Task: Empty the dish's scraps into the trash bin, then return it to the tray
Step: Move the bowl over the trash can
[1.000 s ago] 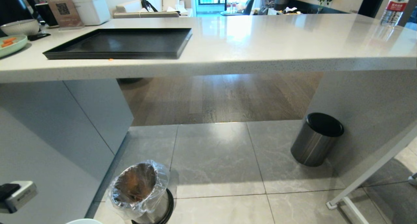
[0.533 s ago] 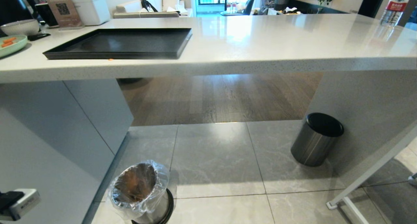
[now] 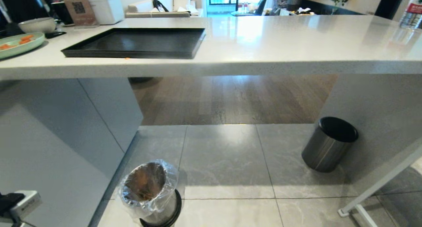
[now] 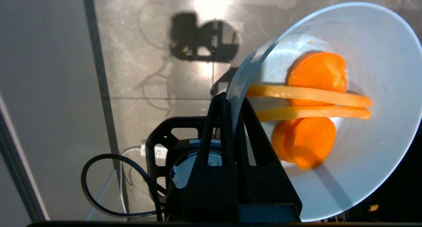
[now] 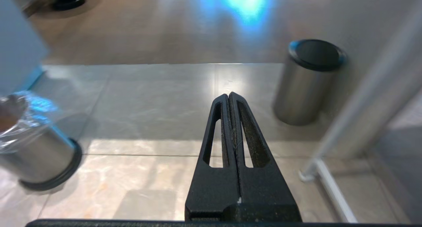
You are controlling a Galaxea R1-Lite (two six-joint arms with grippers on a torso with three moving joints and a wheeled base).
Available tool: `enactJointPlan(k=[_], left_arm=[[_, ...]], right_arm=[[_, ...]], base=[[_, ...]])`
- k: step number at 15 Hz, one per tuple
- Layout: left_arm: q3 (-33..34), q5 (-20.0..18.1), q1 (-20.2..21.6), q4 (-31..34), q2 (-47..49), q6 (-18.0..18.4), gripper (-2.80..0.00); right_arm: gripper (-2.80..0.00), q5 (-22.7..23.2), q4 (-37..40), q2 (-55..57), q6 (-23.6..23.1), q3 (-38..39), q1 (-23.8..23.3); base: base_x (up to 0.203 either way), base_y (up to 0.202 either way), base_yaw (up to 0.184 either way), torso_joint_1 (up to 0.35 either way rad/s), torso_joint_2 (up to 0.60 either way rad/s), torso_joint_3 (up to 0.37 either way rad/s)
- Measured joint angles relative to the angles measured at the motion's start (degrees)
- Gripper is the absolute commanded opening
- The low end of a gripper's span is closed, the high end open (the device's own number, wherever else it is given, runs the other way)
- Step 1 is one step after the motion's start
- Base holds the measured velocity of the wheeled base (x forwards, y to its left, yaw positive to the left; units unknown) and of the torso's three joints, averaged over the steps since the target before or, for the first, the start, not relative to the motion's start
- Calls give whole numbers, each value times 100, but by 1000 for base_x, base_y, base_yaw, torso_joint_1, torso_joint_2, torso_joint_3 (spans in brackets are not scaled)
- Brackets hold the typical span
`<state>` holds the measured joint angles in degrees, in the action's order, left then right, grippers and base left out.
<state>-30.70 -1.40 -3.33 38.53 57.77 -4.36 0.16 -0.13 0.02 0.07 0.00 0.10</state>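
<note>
While pinching the dish (image 4: 362,48), the left end effector (image 4: 232,103) hangs low.

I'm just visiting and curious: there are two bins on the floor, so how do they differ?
The trash bin is open-topped, with a crinkled clear liner over its rim; the dark bin has a black top and no visible liner. The trash bin stands near the robot, to its left, by the cabinet; the dark bin stands farther off to the right, under the counter. Both are round, metal and upright on the tiles.
</note>
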Motion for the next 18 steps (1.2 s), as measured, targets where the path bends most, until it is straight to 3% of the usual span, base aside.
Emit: enactJointPlan(k=[8,18], left_arm=[[-12,2,0,-3,-2,-7,-280],[-185,7,5,-7,5,-13,-280]], right_arm=[[-280,2,8,0,0,-2,-3],[-280,0,6,0,-2,-2,0]], base=[[0,-7,169,3,2,3],[0,0,7,0,1,0]])
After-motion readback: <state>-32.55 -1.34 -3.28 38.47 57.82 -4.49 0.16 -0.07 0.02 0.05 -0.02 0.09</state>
